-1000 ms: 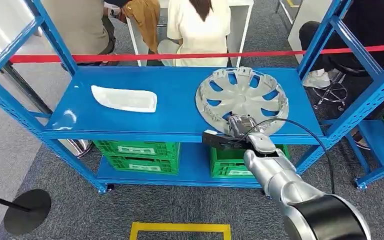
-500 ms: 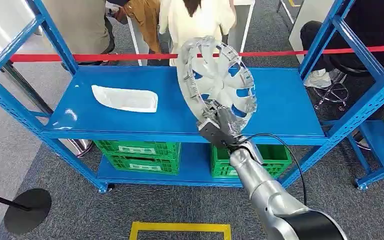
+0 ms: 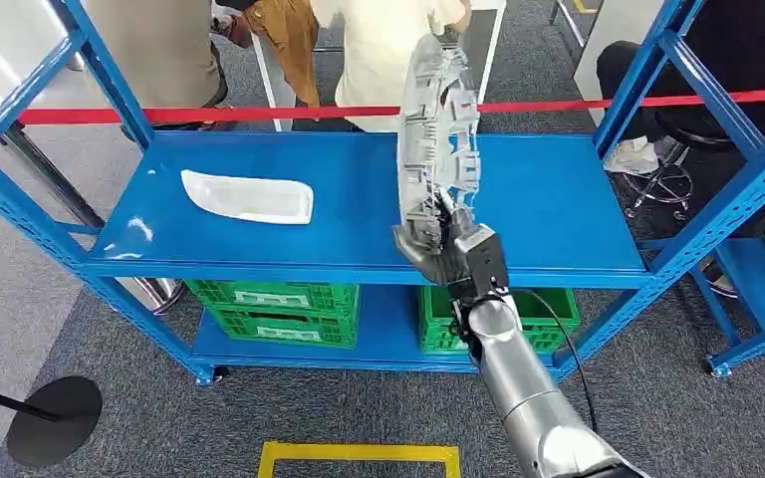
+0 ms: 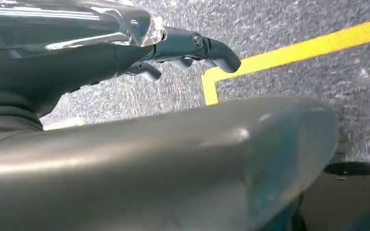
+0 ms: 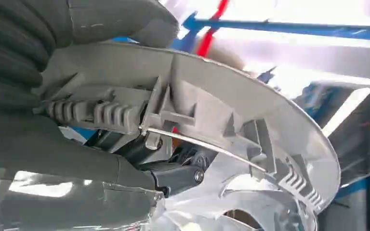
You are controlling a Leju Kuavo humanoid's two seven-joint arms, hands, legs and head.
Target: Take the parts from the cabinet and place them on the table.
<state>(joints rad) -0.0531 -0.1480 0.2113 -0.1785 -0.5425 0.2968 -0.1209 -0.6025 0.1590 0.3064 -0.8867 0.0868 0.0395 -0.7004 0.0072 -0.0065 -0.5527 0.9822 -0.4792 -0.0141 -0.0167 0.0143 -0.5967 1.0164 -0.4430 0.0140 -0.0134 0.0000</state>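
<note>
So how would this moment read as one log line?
right hand: grips round silver plastic wheel cover | cover: edge-on above blue shelf | left hand: empty

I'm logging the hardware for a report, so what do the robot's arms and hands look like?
The right arm is shiny silver and tubular, with a black cable looping alongside. The right hand is grey and dark. The left hand has dark fingers beyond a glossy silver cover.

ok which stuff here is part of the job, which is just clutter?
Job:
silver plastic hubcap, held on edge by right hand
white curved plastic part on blue metal shelf

Clutter:
green plastic crates
red barrier tape
yellow floor marking
</note>
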